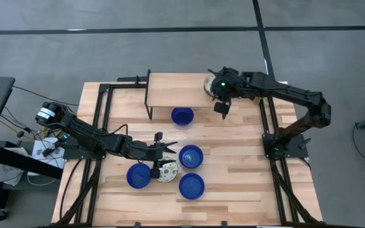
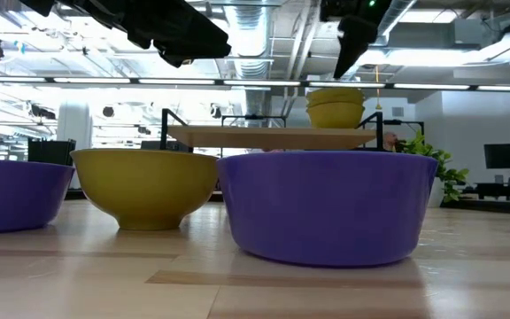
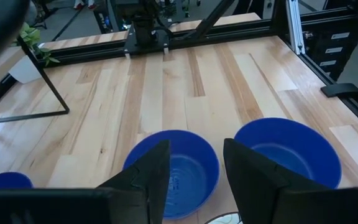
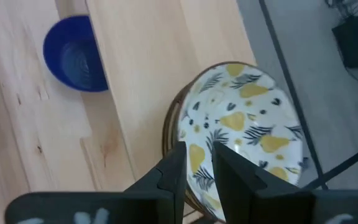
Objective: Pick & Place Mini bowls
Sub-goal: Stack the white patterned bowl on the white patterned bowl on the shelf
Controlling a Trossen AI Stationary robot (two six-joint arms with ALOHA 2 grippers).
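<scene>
Three blue mini bowls [image 1: 191, 156], [image 1: 191, 185], [image 1: 139, 176] and one patterned mini bowl [image 1: 168, 171] stand on the table's near half. A further blue bowl [image 1: 182, 116] sits beside the raised wooden shelf [image 1: 170, 88]. At the shelf's right end a pear-patterned bowl [image 4: 241, 124] rests on top of another bowl. My right gripper [image 4: 197, 165] hangs just above this stack's rim, open by a narrow gap and clear of it in the low view [image 2: 351, 53]. My left gripper [image 3: 196, 155] hovers open above the near group, over the patterned bowl, facing two blue bowls.
The shelf stands on thin black legs [image 3: 48, 87] at the table's far middle. Black frame rails [image 1: 100, 120] run along the table's left and right sides. A small green plant [image 3: 33, 37] stands beyond the shelf. Bare wood lies between the shelf and the near bowls.
</scene>
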